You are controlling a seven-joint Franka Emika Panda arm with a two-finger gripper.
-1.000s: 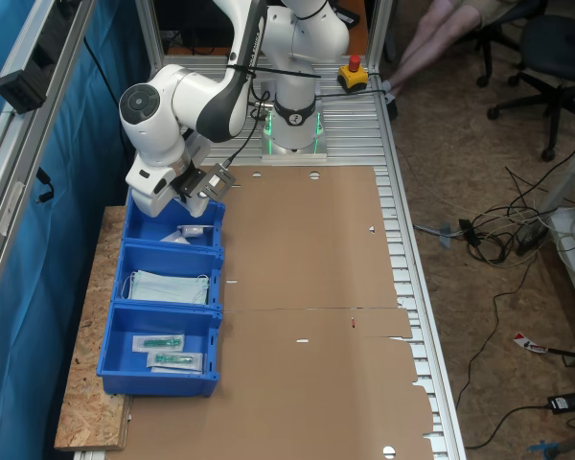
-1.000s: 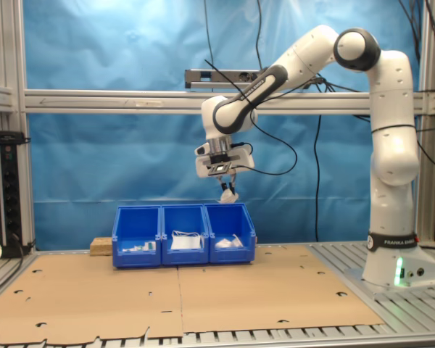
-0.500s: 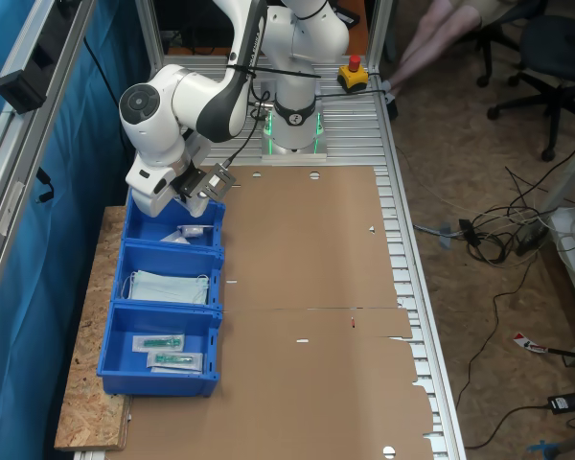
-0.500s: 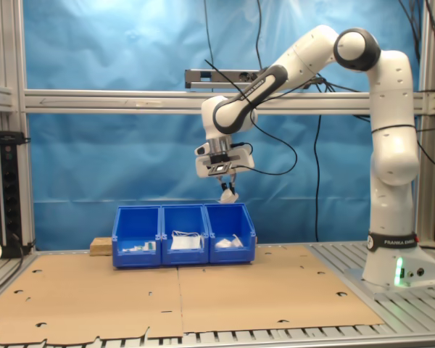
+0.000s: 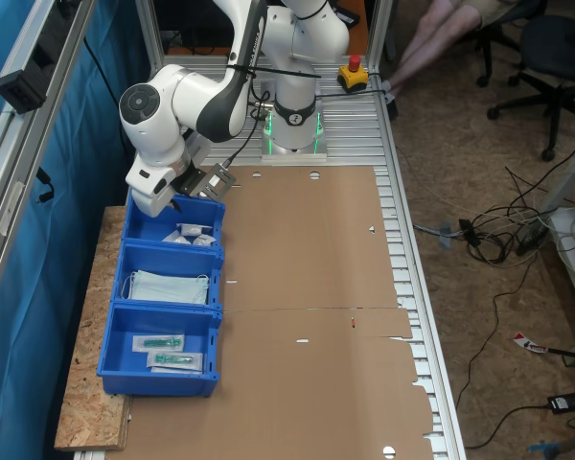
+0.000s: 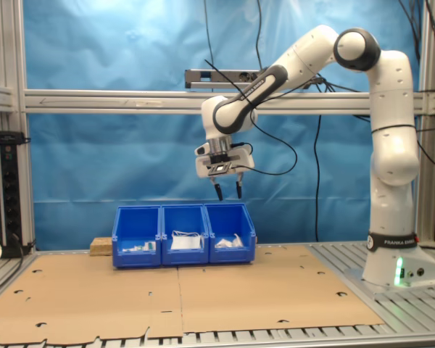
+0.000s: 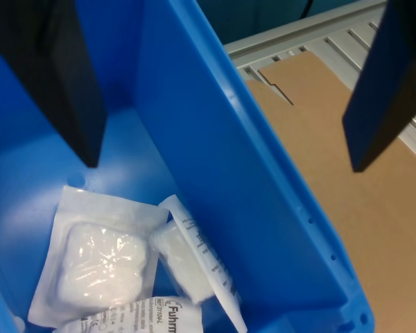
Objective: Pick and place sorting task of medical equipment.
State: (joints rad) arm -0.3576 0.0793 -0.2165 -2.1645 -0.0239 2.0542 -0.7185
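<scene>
My gripper [image 6: 228, 193] hangs open and empty well above the blue bin [image 6: 230, 225] closest to the robot base. In the first exterior view the gripper [image 5: 180, 198] is over that bin's [image 5: 142, 222] far end. The medical equipment, small white soft packets [image 7: 100, 263], lies on the bin floor below my gripper [image 7: 223, 163]. In both exterior views the packets [image 5: 194, 233] [image 6: 228, 241] show as white shapes inside this bin. The bin's long wall [image 7: 215, 139] runs between my two dark fingers [image 7: 55, 76].
Two more blue bins stand in the row: the middle one holds pale blue face masks [image 5: 168, 286], the last holds clear packets with green sticks [image 5: 168, 350]. Brown cardboard [image 5: 316, 287] covers the table. A red stop button [image 5: 354, 69] sits behind the base. A person's legs [image 5: 441, 29] show beyond the table.
The white packet that hung from the shut fingers has dropped into the bin below. The fingers have opened. The arm has stayed in place.
</scene>
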